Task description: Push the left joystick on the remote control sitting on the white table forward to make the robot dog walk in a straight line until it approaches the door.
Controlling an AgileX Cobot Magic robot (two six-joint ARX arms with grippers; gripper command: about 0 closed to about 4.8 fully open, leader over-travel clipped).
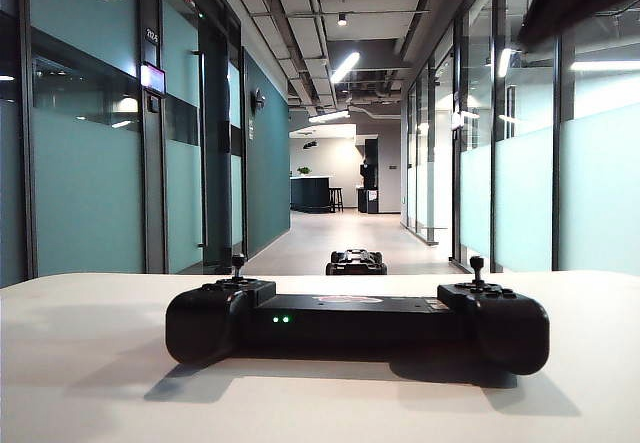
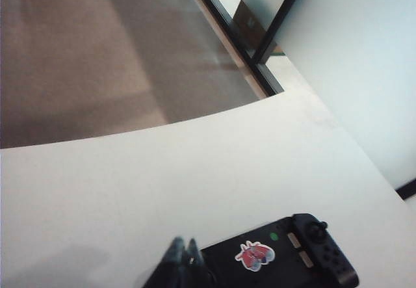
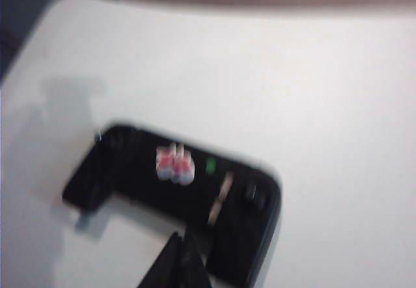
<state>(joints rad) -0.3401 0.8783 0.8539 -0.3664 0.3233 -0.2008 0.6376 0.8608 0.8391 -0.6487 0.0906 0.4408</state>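
White table (image 1: 90, 363) (wide) under fingers (image 2: 183, 254)

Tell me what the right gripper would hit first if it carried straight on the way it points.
Probably the remote control: the shut right gripper points at its black body, near the logo; blur leaves depth unclear.

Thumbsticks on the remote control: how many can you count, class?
2. The left joystick rises from the half nearest the green lights; the other stick stands on the opposite half. None looks hidden.
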